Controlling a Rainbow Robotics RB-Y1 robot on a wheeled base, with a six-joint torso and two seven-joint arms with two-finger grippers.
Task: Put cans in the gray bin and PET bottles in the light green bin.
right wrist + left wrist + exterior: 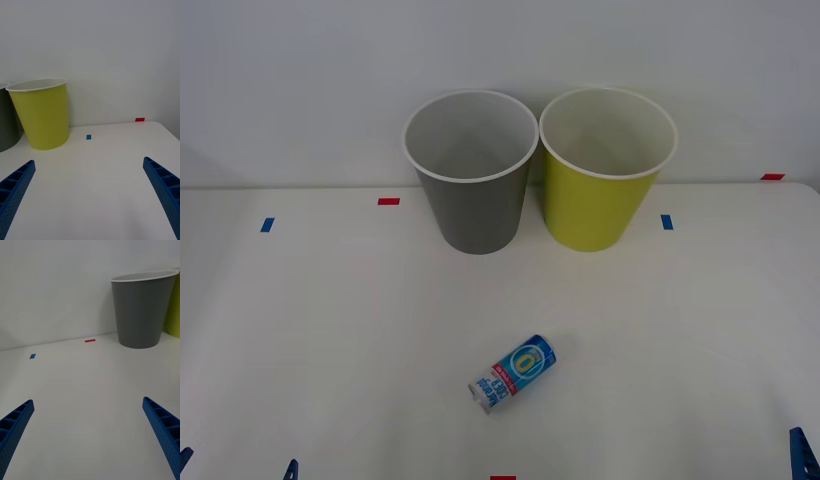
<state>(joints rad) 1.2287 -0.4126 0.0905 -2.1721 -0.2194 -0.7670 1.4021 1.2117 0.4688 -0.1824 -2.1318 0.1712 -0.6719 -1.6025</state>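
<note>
You had one can lying on its side on the white table, near the front edge and just left of centre in the front view. Its silver end pointed toward 7 o'clock and its blue end toward 1 o'clock, with the yellow oval logo facing up. Nothing touched it.

From the can, the gray bin stood at about 11 o'clock and the light green bin at about 1 o'clock, both upright at the back of the table against the wall. Their white rims sat just beside each other; whether they touched could not be told. Both were well apart from the can.

Your left gripper hung well above bare table at the near left, its blue ribbed fingers spread wide with nothing between them. Your right gripper sat the same way at the near right, fingers wide apart and carrying nothing.

Small red and blue tape marks dotted the table around the bins.
</note>
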